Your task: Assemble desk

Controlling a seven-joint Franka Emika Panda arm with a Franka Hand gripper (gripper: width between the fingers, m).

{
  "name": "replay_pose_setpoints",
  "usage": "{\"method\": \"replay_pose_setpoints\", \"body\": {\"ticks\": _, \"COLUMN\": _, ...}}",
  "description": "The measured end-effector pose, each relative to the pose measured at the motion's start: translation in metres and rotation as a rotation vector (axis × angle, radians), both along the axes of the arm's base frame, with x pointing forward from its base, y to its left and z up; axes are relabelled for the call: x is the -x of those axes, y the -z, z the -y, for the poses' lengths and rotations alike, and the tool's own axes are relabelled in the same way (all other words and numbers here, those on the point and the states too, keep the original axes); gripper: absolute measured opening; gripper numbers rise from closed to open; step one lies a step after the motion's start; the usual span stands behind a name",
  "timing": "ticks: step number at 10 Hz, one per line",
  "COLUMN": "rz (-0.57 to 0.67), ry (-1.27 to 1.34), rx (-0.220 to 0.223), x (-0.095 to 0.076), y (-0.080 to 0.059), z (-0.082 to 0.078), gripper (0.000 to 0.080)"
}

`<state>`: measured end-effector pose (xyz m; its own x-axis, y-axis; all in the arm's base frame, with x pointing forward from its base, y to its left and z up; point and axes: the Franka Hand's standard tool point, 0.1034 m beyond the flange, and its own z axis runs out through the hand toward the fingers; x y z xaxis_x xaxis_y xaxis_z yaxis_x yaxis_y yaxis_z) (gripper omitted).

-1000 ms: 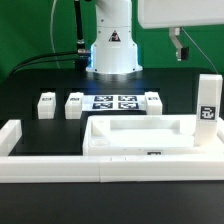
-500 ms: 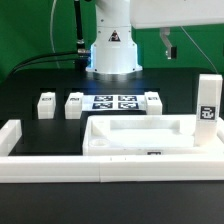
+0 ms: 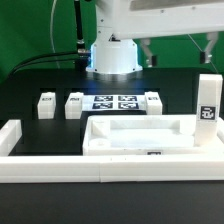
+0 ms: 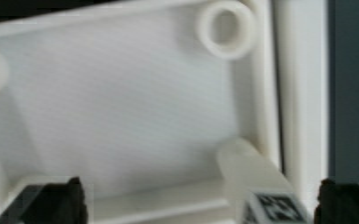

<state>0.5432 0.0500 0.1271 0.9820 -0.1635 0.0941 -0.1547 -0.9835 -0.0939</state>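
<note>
Wrist view: jaws spread wide, nothing between them, poised over the tabletop panel (image 4: 140,110) flat on the worktop (image 3: 30,85) directly beneath. We judge: opening reach. Next: move back away from the tabletop, toward the loose legs.

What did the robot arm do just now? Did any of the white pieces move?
The gripper slid toward the exterior view's left and turned. It is now above the tabletop, open and empty. Nothing was grabbed or let go. The tabletop, the four legs and the marker board stayed put.
</note>
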Motion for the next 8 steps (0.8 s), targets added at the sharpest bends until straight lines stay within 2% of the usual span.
{"method": "replay_pose_setpoints", "body": {"ticks": 1, "rz": 0.025, "ry": -0.007, "rx": 0.008, "x": 0.011, "y": 0.013, "z": 0.016, "gripper": 0.0649}}
{"method": "replay_pose_setpoints", "body": {"ticks": 2, "rz": 0.026, "ry": -0.002, "rx": 0.013, "x": 0.016, "y": 0.02, "z": 0.018, "gripper": 0.0649}}
{"method": "replay_pose_setpoints", "body": {"ticks": 5, "rz": -0.006, "ry": -0.005, "rx": 0.005, "x": 0.017, "y": 0.02, "z": 0.017, "gripper": 0.0649}}
{"method": "replay_pose_setpoints", "body": {"ticks": 6, "rz": -0.021, "ry": 0.004, "rx": 0.002, "x": 0.022, "y": 0.024, "z": 0.018, "gripper": 0.0649}}
{"method": "replay_pose_setpoints", "body": {"ticks": 7, "rz": -0.083, "ry": 0.04, "rx": -0.011, "x": 0.036, "y": 0.037, "z": 0.023, "gripper": 0.0649}}
{"method": "replay_pose_setpoints", "body": {"ticks": 8, "rz": -0.163, "ry": 0.056, "rx": -0.023, "x": 0.046, "y": 0.041, "z": 0.017, "gripper": 0.0649}}
